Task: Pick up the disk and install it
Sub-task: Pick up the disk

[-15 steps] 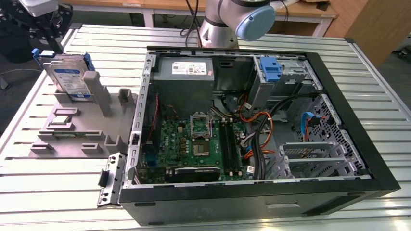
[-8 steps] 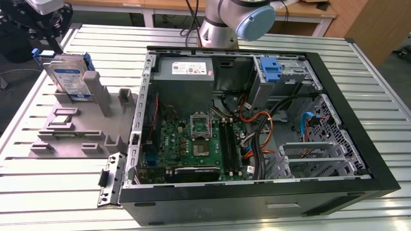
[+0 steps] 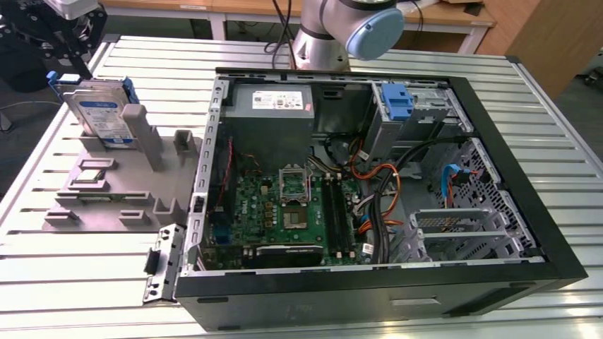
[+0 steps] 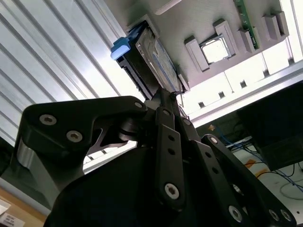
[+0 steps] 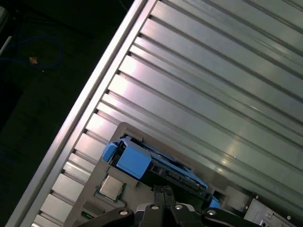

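Step in hand: the pick. The hand (image 3: 70,62) hangs right over the top edge of the disk (image 3: 99,113), at about 10 o'clock from the open case (image 3: 377,286) in the exterior view. In the second wrist view its black linkage runs down to the disk's edge. The fingers are together, with nothing clamped.

The disk is not yet lifted. It stands on edge, leaning slightly, in a slot of the grey holder (image 3: 141,152), well apart from the case.

My judgement: the pick needs a square hold on the narrow top edge and a straight pull along the slot, since the slot walls would bind a tilted disk.

Materials:
- Disk: flat silver metal slab with a white-and-blue label, framed in smooth blue plastic.
- Holder: matte grey and blocky, with upright posts and shallow pockets. One pocket carries a square chip (image 4: 215,49).
- Counter (image 3: 75,282): ribbed bright metal slats, glossy.
- Case: black sheet metal with a green board inside. The cage (image 3: 433,99) is at 1 o'clock.
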`<state>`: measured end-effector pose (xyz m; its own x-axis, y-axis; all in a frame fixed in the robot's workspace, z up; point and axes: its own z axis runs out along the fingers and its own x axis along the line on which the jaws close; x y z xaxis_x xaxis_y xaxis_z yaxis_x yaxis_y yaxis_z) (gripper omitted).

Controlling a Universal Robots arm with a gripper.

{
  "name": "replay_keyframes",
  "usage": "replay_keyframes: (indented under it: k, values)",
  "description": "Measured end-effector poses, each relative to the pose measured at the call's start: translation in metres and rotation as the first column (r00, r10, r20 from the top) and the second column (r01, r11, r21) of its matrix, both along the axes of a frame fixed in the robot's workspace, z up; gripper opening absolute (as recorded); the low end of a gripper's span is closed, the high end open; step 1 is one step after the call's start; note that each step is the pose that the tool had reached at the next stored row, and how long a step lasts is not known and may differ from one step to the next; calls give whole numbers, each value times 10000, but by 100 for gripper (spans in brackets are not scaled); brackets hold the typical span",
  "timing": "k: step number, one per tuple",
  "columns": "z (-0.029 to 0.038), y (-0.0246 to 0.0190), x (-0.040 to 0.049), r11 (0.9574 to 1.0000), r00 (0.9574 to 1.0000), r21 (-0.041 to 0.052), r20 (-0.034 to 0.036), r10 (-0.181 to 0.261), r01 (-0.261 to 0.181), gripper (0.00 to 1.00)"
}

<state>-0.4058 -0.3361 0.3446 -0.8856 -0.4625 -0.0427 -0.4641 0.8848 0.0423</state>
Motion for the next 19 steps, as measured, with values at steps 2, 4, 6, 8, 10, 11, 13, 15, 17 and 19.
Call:
replay_keyframes:
  k: [2, 4, 6, 8, 10, 11, 13, 15, 17, 19]
  values:
    - [0, 0, 0, 10000, 10000, 0, 1, 2, -2, 11]
    - [0, 0, -1, 10000, 10000, 1, 0, 43, -43, 11]
    - [-1, 0, -1, 9997, 9997, 1, 0, 259, -259, 11]
    - [-3, 0, -1, 9983, 9983, 1, 2, 577, -577, 11]
    - [-4, 0, -1, 9956, 9956, 1, 2, 933, -933, 11]
    - [-5, 0, -1, 9938, 9938, 1, 1, 1109, -1109, 11]
    - [-6, 0, -1, 9893, 9893, 1, 1, 1459, -1459, 11]
    - [-7, 0, -1, 9835, 9835, 1, 2, 1807, -1807, 11]
    - [-9, 0, -1, 9762, 9762, 1, 1, 2167, -2167, 11]
    - [-10, 0, -1, 9681, 9681, 1, 1, 2507, -2507, 11]
